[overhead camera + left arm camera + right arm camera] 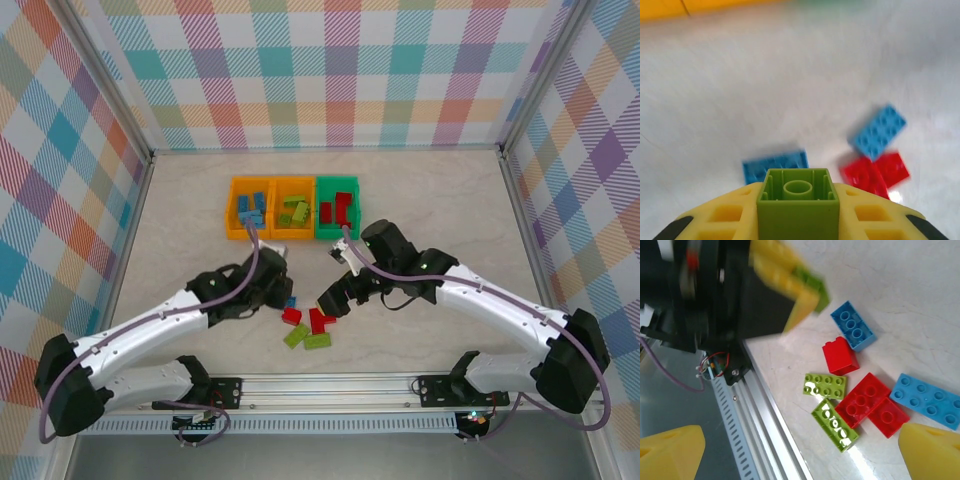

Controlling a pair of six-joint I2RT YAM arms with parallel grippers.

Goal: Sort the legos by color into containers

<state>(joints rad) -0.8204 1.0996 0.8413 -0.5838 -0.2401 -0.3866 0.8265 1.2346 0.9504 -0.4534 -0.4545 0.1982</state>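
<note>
As the left gripper (798, 215) pinches a green brick (798, 200) over the table (180, 220), right gripper (800, 450) open by the pile (308, 328), a shallow grip could drop it short of the middle bin (294, 181).

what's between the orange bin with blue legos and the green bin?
The second orange bin, holding lime legos. It sits in a row with the blue-lego orange bin and the green bin, as the top view shows.

Glossy plastic legos (867, 400) lie on a smooth marbled table (920, 290) by a slotted metal rail (770, 435).
</note>
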